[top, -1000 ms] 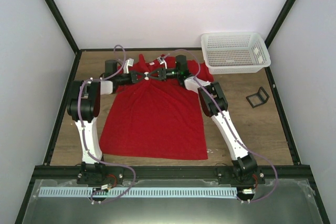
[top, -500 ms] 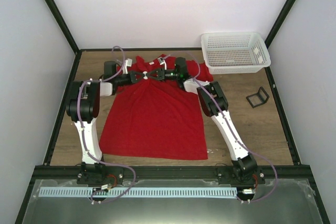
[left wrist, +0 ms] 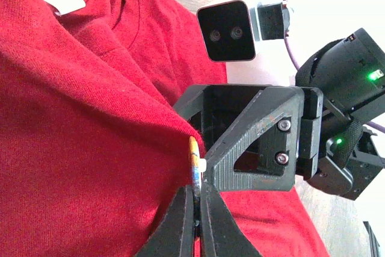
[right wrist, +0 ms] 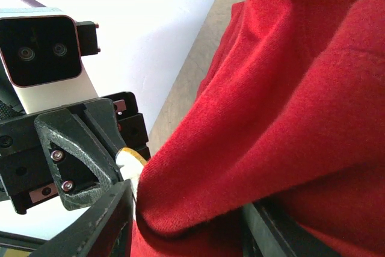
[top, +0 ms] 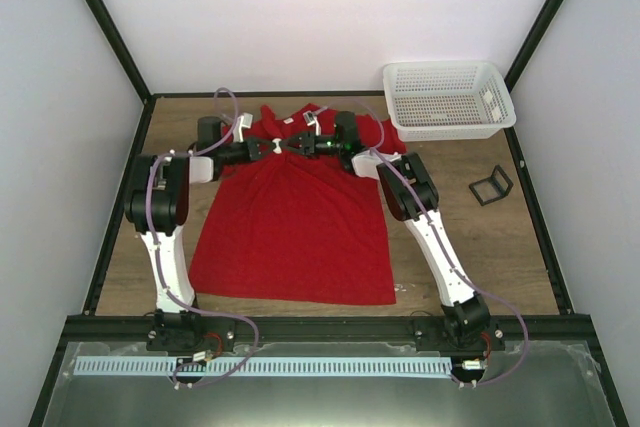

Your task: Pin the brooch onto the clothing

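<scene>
The left fingers (left wrist: 207,206) pinch the brooch (left wrist: 194,159) against the red T-shirt (left wrist: 90,118); the right fingers (right wrist: 107,224), parted around its fold, may let cloth slip free unpinned.

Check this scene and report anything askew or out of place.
The red T-shirt is not lying flat: its upper part is bunched into a raised fold. The left end effector pinches the brooch edge-on against that fold, and the right end effector straddles it with jaws apart. Nothing else stands out.
</scene>
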Controlling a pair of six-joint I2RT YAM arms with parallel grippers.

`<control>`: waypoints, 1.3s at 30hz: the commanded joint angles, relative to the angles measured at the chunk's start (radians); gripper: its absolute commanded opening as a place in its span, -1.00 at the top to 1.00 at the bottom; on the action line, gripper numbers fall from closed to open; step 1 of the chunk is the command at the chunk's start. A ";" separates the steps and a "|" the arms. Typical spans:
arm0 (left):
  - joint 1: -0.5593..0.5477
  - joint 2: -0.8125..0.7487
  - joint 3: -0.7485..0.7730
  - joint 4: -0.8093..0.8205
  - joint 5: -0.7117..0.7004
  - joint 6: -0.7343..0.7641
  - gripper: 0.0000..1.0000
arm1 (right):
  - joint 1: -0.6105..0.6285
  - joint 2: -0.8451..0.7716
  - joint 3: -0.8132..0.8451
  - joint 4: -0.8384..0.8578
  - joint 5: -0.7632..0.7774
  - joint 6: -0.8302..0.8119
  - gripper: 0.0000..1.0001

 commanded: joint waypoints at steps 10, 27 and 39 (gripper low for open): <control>0.003 -0.044 0.019 -0.109 0.025 0.089 1.00 | -0.039 -0.135 -0.087 -0.155 0.047 -0.148 -0.01; -0.262 -0.201 0.108 -0.520 -0.838 0.510 0.84 | -0.104 -0.403 -0.153 -0.733 0.306 -0.627 -0.21; -0.376 -0.444 -0.020 -0.645 -0.839 0.368 -0.16 | -0.165 -0.800 -0.529 -0.793 0.377 -0.729 -0.26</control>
